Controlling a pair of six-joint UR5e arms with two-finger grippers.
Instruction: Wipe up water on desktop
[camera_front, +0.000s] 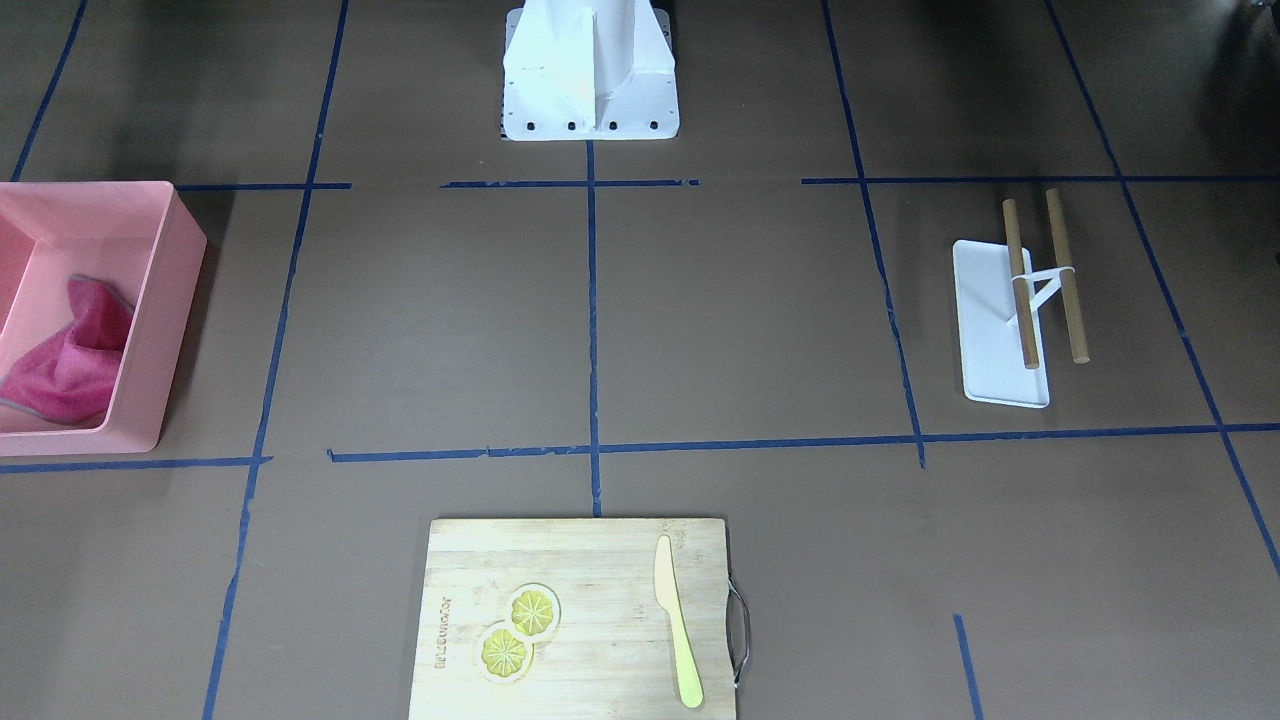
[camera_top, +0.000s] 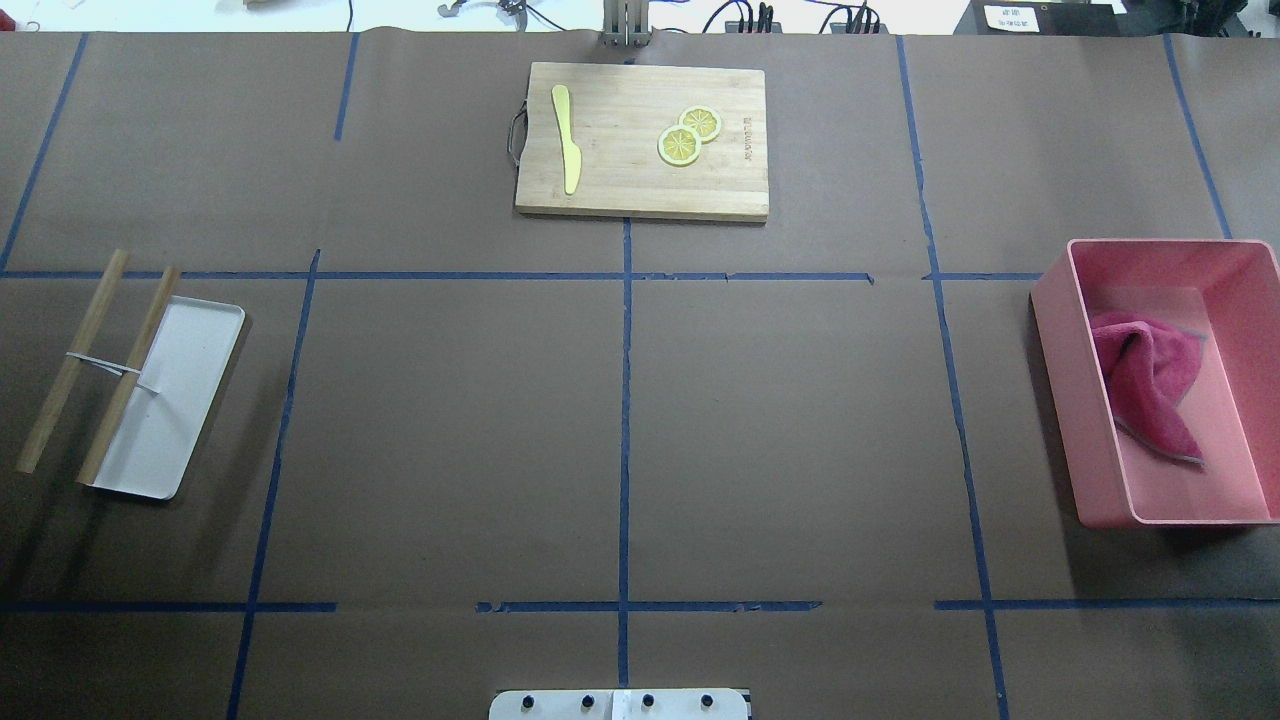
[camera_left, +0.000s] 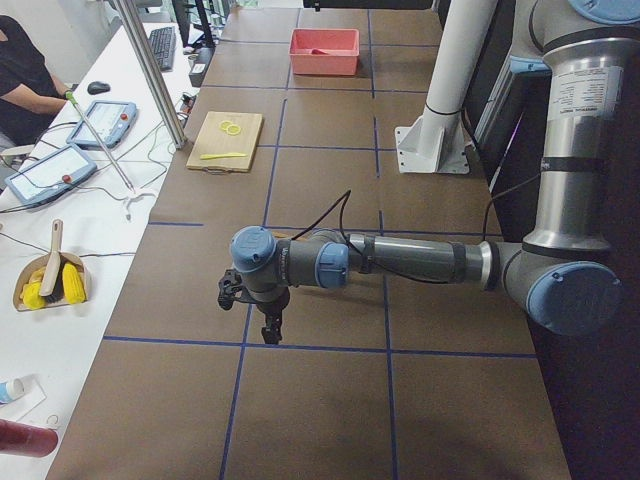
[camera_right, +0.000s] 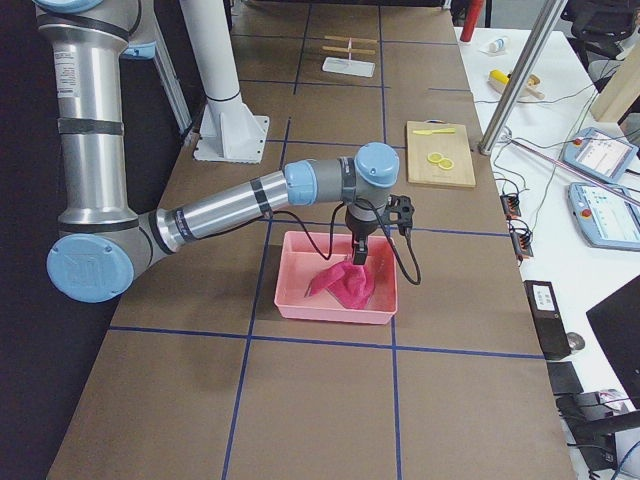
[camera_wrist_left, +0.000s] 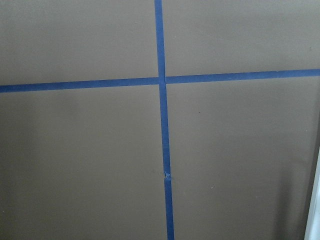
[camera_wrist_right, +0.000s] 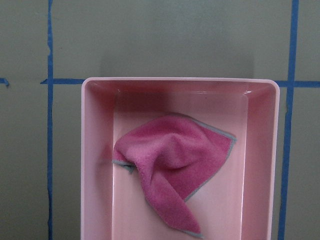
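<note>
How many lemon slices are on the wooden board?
2. The near lemon slice and the far lemon slice touch each other on the cutting board, apart from the yellow knife. None seem hidden.

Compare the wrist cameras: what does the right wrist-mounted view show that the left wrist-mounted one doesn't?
Only the right wrist-mounted view: the pink bin with a crumpled pink cloth lying inside it. Only the left wrist-mounted view: a pale sliver at its lower right edge, too little to identify. Both: the brown desktop crossed by blue tape lines. I can make out no water in either.
</note>
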